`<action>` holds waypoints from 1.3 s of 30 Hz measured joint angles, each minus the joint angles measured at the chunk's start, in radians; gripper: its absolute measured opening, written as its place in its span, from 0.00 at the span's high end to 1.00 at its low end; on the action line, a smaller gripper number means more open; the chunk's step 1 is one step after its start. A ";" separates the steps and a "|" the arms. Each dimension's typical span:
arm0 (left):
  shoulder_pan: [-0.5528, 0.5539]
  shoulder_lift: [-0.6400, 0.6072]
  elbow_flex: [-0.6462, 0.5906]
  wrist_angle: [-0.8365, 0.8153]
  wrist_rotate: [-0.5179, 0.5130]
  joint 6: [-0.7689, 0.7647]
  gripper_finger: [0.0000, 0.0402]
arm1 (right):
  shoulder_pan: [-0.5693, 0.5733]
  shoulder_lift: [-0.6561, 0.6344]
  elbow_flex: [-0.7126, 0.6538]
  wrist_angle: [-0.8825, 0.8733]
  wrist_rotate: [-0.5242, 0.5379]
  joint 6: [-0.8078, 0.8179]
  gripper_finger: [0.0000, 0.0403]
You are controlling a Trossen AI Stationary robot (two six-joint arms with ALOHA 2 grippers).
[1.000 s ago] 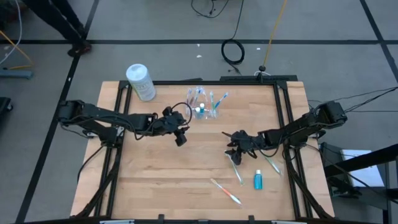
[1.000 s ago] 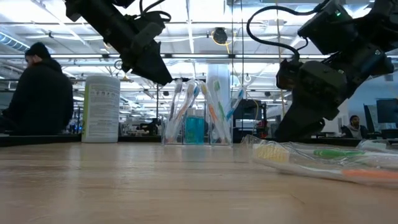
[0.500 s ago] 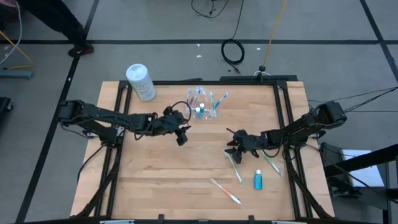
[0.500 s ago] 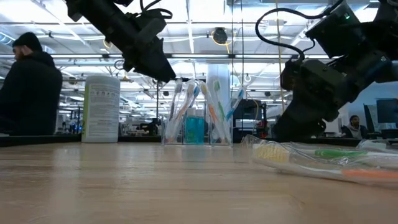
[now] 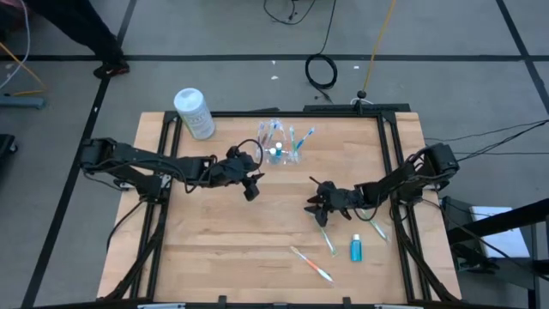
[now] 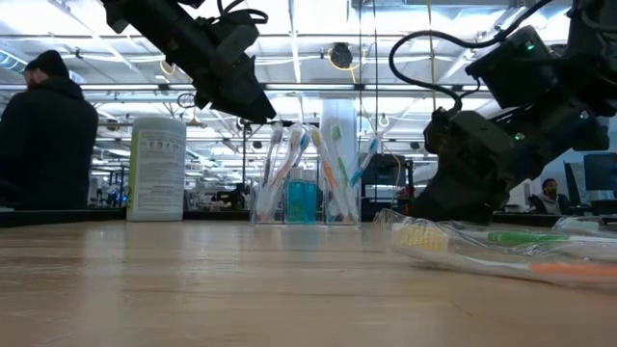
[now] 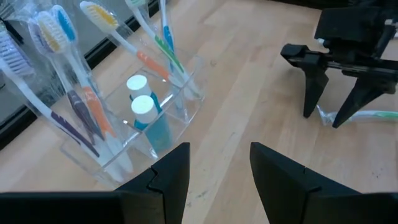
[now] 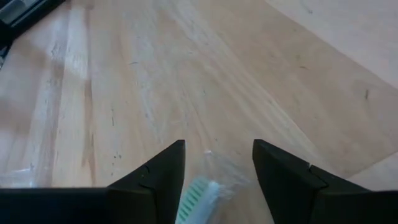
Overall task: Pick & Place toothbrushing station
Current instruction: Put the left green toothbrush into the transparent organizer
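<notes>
From above, the toothbrushing station (image 5: 281,146) stands at the table's (image 5: 214,249) far edge, holding toothbrushes and a blue tube; a white canister (image 5: 194,112) sits well to its left. The left gripper (image 5: 250,188) hovers near the station, just short of it. The right gripper (image 5: 316,204) has slid slightly toward the station since a second ago, over a wrapped toothbrush (image 5: 325,232).

At table level, the station (image 6: 307,173) stays untouched.

The left wrist view shows the station's (image 7: 134,118) compartments, two white-capped tubes (image 7: 144,112) between brushes, beyond spread fingers (image 7: 168,174).

The right wrist view shows parted fingers (image 8: 155,174) straddling the wrapped brush head (image 8: 198,196).
</notes>
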 joint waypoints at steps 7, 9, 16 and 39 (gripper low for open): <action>0.014 0.000 0.000 0.000 0.000 0.001 0.56 | -0.001 -0.005 0.000 -0.014 -0.006 -0.006 0.74; 0.021 0.000 0.000 0.000 0.000 -0.012 0.56 | -0.003 -0.005 -0.001 -0.015 -0.022 -0.007 0.78; 0.049 0.000 0.000 -0.003 0.000 -0.072 0.56 | -0.002 -0.004 -0.001 -0.019 -0.036 -0.003 0.93; 0.079 -0.001 0.000 -0.003 -0.079 -0.063 0.56 | -0.192 -0.001 -0.004 0.461 -0.121 -0.312 1.00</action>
